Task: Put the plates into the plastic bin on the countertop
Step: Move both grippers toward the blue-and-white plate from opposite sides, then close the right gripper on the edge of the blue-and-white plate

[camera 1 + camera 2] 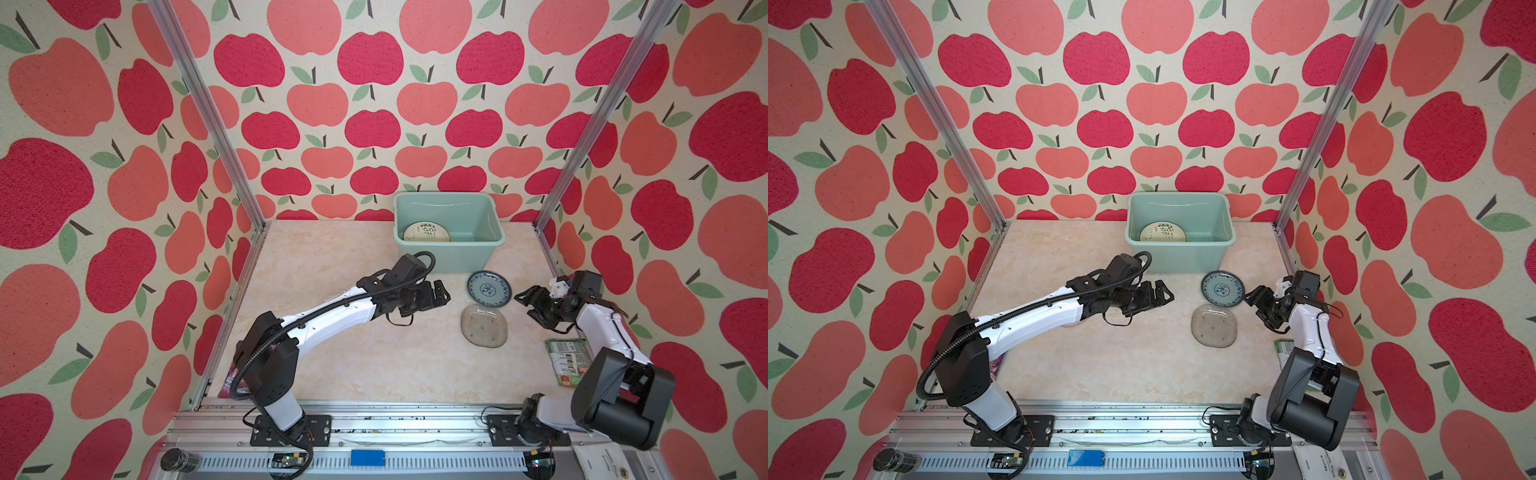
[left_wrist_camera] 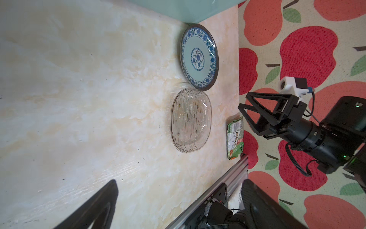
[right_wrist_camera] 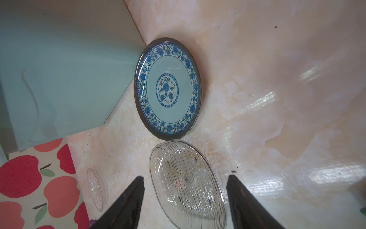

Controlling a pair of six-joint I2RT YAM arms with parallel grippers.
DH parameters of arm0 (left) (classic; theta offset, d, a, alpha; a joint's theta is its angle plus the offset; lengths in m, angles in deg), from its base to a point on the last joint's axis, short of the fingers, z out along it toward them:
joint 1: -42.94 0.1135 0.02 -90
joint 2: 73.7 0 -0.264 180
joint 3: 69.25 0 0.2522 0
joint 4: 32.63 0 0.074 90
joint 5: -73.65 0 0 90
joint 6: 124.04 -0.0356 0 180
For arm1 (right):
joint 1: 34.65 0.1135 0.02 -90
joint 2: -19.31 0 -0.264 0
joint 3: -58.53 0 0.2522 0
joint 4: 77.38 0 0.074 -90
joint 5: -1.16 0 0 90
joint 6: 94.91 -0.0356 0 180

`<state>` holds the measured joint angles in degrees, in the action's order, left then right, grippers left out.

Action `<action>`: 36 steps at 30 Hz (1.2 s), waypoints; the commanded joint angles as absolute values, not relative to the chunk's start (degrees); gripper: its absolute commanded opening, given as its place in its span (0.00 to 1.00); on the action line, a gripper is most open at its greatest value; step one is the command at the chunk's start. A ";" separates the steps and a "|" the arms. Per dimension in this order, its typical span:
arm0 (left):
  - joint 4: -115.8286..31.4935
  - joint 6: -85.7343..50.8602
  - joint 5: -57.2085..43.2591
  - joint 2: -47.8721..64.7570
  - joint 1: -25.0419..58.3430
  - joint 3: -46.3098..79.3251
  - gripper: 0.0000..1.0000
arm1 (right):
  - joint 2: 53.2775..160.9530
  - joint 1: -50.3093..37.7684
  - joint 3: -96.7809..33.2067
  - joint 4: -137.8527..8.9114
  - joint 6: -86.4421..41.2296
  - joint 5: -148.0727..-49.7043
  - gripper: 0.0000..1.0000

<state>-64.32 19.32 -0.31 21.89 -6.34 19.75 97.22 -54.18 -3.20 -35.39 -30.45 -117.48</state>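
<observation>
Looking in from the front rail, taken as 6 o'clock, across a beige marble-patterned countertop point(image 1: 353, 365) walled in apple-print fabric.

Nearest, at 4 o'clock, a green snack packet point(image 1: 567, 361) lies flat beside the right arm. Past it, around 3 o'clock, a clear ribbed glass plate point(image 1: 484, 325) lies flat. A blue patterned plate point(image 1: 489, 289) lies just beyond, the two rims all but touching, with its far edge at the foot of the bin.

The right gripper point(image 1: 523, 304) hovers just right of these two plates, jaws partly spread and empty. The left gripper point(image 1: 442, 291) hangs near the centre of the counter, jaws wide and empty, pointing towards the same plates.

Farthest, at 1 o'clock, is the pale green plastic bin point(image 1: 457, 257), with a cream floral plate point(image 1: 426, 232) already inside.

Risks, as I judge them: the glass plate is thin, slick and flat, so the jaws could skid off its rim. A nudge could also shove it into the blue plate, or wedge that plate against the bin. Both arms aim at one spot and could collide.
</observation>
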 commanded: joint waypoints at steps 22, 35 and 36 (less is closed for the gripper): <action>-65.06 20.98 -0.87 21.25 -4.62 19.03 0.99 | 111.59 -53.75 4.78 -62.84 -42.47 -127.96 0.58; -65.96 20.98 -1.91 21.89 -3.73 19.56 0.99 | 118.90 -50.25 4.48 -72.38 -46.96 -128.24 0.52; -65.99 21.04 -1.93 22.02 -3.60 19.58 0.99 | 119.60 -49.83 4.51 -73.80 -47.48 -128.42 0.52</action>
<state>-64.19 20.57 -0.73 21.87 -4.00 18.11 117.22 -50.99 4.30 -70.23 -45.44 -128.08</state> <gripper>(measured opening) 0.991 0.522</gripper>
